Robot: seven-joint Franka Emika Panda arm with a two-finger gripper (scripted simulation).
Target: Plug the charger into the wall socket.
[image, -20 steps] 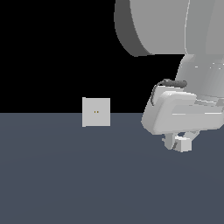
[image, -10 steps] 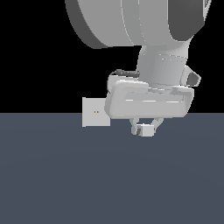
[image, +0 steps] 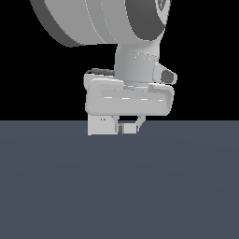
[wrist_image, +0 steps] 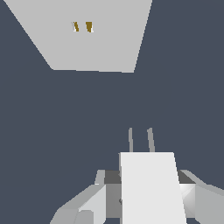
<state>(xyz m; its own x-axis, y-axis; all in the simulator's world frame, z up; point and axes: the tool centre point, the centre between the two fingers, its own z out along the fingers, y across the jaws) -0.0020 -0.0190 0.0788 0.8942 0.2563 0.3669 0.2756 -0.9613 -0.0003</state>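
Observation:
The wall socket [image: 100,126] is a light-grey square plate standing upright on the floor, its upper part hidden behind my gripper's body in the exterior view. Its two yellowish holes show in the wrist view [wrist_image: 82,27]. My gripper [image: 127,128] is shut on the charger [image: 126,127], a small light-grey block held between the fingers just to the exterior view's right of the socket. In the wrist view the charger [wrist_image: 151,188] has two thin prongs [wrist_image: 140,140] pointing towards the socket plate [wrist_image: 96,48], with a gap of floor between them.
A flat dark blue-grey floor [image: 119,186] fills the lower half of the exterior view. The large white arm [image: 102,23] hangs above the gripper. Black background lies behind.
My gripper has moved towards the exterior view's left with the charger, from well right of the socket to right beside it, now covering the socket's upper part.

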